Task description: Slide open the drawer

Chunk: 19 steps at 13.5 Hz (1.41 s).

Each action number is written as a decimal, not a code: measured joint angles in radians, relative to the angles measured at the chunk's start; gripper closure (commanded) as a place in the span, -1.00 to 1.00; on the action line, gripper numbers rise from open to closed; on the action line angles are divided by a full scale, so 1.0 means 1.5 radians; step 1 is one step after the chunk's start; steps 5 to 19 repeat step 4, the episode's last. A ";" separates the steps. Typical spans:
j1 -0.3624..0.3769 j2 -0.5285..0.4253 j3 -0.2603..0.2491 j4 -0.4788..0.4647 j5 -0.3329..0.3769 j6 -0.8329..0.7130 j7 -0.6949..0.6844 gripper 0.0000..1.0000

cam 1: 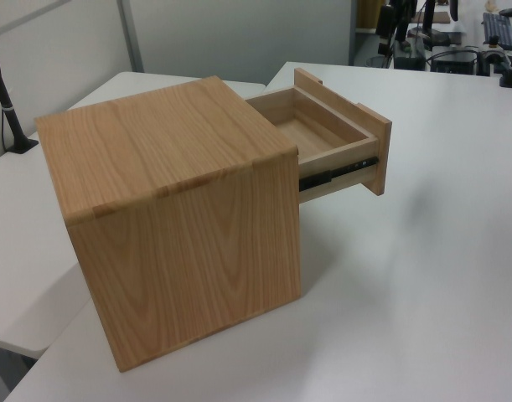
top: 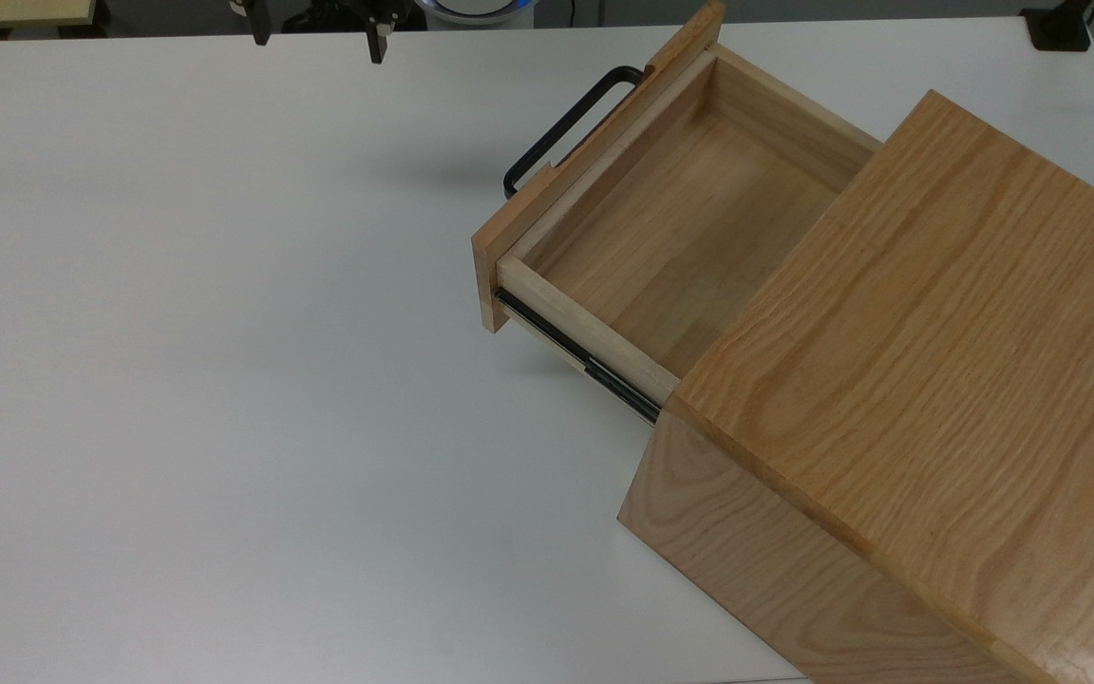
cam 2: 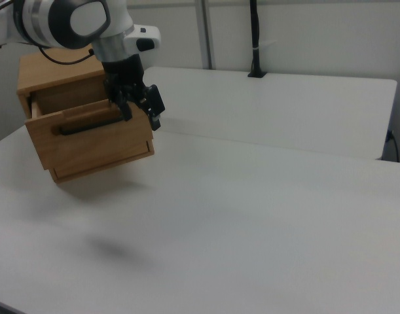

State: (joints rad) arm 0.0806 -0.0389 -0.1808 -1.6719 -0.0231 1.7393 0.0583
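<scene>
At the top view's upper left the gripper [top: 318, 33] hangs above the white table [top: 224, 380], its two fingers spread wide and holding nothing. Well to its right, the oak drawer [top: 661, 218] with its black bar handle [top: 561, 128] stands pulled out of the wooden casing [top: 936, 380]

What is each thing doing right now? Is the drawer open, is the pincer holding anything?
drawer: pulled partway out of the box, nothing inside it.
handle: free, nothing gripping it.
pincer: open, holding nothing, up over the table away from the handle.
wooden box: standing upright on the white table.
</scene>
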 measured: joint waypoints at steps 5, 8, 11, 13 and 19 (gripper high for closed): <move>0.000 0.019 0.002 0.013 0.000 0.000 0.000 -1.00; 0.000 0.019 0.002 0.013 0.000 0.000 0.000 -1.00; 0.000 0.019 0.002 0.013 0.000 0.000 0.000 -1.00; 0.000 0.019 0.002 0.013 0.000 0.000 0.000 -1.00; 0.000 0.019 0.002 0.013 0.000 0.000 0.000 -1.00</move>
